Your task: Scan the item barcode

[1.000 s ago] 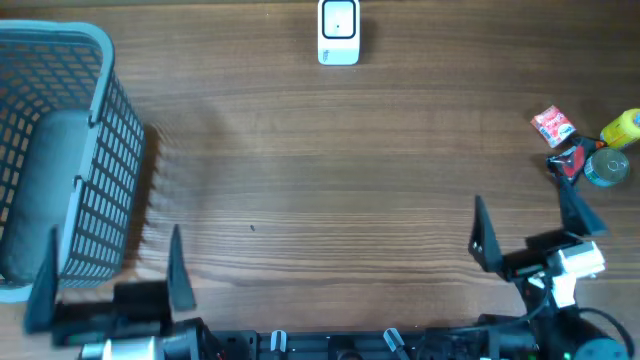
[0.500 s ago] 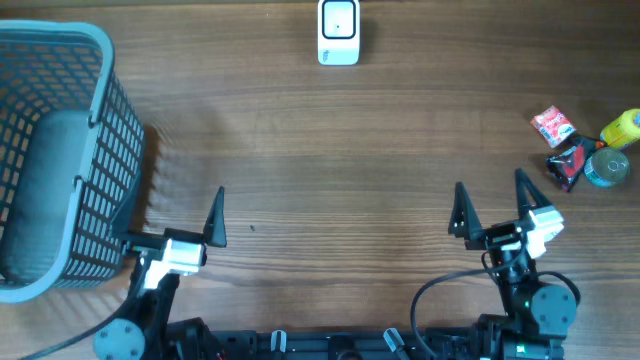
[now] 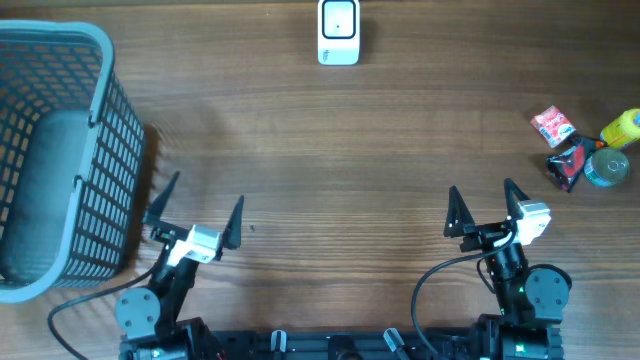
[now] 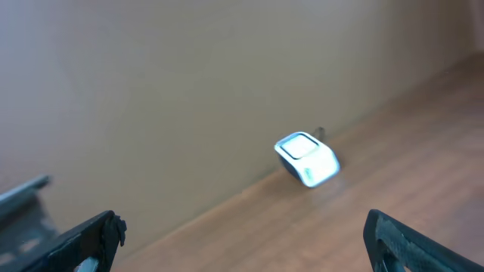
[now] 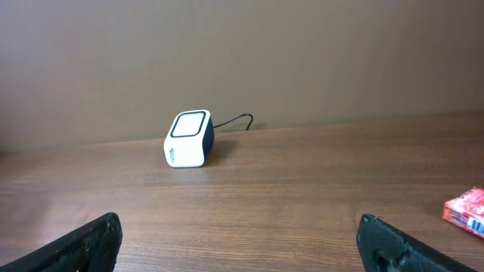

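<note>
Now left tool (image 3: 207,190), right tool (image 3: 480,187) gape empty; scanner (image 3: 339,32) long axis front-back, window seemingly upward-facing.

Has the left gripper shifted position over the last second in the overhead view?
Yes. The left gripper has swung rightward, away from the basket corner it overlapped, and reached farther onto the table, jaws open.

**Scanner up top, items way off right**

The white barcode scanner (image 3: 339,32) with its dark-bordered pale window sits upright at top centre of the overhead frame, cable (image 5: 231,121) trailing out the back. The items are bunched at the right edge: a red-and-white packet (image 3: 552,125), a yellow bottle (image 3: 621,128) beside it, and a black-and-red pouch (image 3: 567,162) touching a round silvery can (image 3: 607,167).
</note>
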`<state>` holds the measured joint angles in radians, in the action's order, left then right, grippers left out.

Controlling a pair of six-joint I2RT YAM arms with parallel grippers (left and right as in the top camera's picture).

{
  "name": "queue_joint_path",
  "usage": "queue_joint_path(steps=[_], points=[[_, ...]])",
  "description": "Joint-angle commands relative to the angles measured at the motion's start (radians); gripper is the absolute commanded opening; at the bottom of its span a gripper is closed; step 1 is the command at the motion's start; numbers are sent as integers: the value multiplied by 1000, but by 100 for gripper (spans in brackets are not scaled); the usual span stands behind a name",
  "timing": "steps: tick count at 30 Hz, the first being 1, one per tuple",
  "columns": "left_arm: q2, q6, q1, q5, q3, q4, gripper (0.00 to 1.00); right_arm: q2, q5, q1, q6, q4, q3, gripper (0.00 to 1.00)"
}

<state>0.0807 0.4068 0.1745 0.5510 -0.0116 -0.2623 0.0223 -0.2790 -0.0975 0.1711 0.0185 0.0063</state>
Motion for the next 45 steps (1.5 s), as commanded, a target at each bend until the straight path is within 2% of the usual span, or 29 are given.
queue_joint_path(steps=[1, 5, 8, 11, 12, 13, 15, 19, 20, 22, 23, 26, 29, 32, 34, 45], points=[[0, -38, -8, 47, 6, 6, 100, 0, 20, -4, -14, 3, -1, 100], [0, -109, -8, 3, 6, 125, 100, 0, 20, -4, -14, 3, -1, 100], [0, -138, -9, 72, 6, 199, 100, 0, 20, -4, -14, 3, -1, 100], [0, -139, -8, 217, 6, 216, 100, 0, 20, -4, -14, 3, -1, 100], [0, -121, -8, 208, 6, 219, 100, 0, 20, -4, -14, 3, -1, 100], [0, -76, -7, 138, 6, 222, 100, 0, 20, -4, -14, 3, -1, 100], [0, -67, -7, 32, 6, 227, 100, 0, 20, -4, -14, 3, -1, 100], [0, -66, -7, 17, 6, 269, 100, 0, 20, -4, -14, 3, -1, 100], [0, -62, -6, -51, 6, 271, 100, 0, 20, -4, -14, 3, -1, 100], [0, -191, -6, -88, 6, 282, 100, 0, 20, -4, -14, 3, -1, 100], [-5, -259, -20, -159, 6, 279, 100, 0, 20, -4, -14, 3, -1, 100], [-5, -570, -50, -417, 6, 291, 100, 0, 20, -4, -14, 3, -1, 100], [-5, -566, -43, -435, 6, 332, 100, 0, 20, -4, -14, 3, -1, 100], [-36, -489, -76, -459, 6, 338, 100, 0, 20, -4, -14, 3, -1, 100], [-77, -494, -92, -515, 6, 343, 100, 0, 20, -4, -14, 3, -1, 100], [-77, -523, -101, -509, 6, 341, 100, 0, 20, -4, -14, 3, -1, 100]])
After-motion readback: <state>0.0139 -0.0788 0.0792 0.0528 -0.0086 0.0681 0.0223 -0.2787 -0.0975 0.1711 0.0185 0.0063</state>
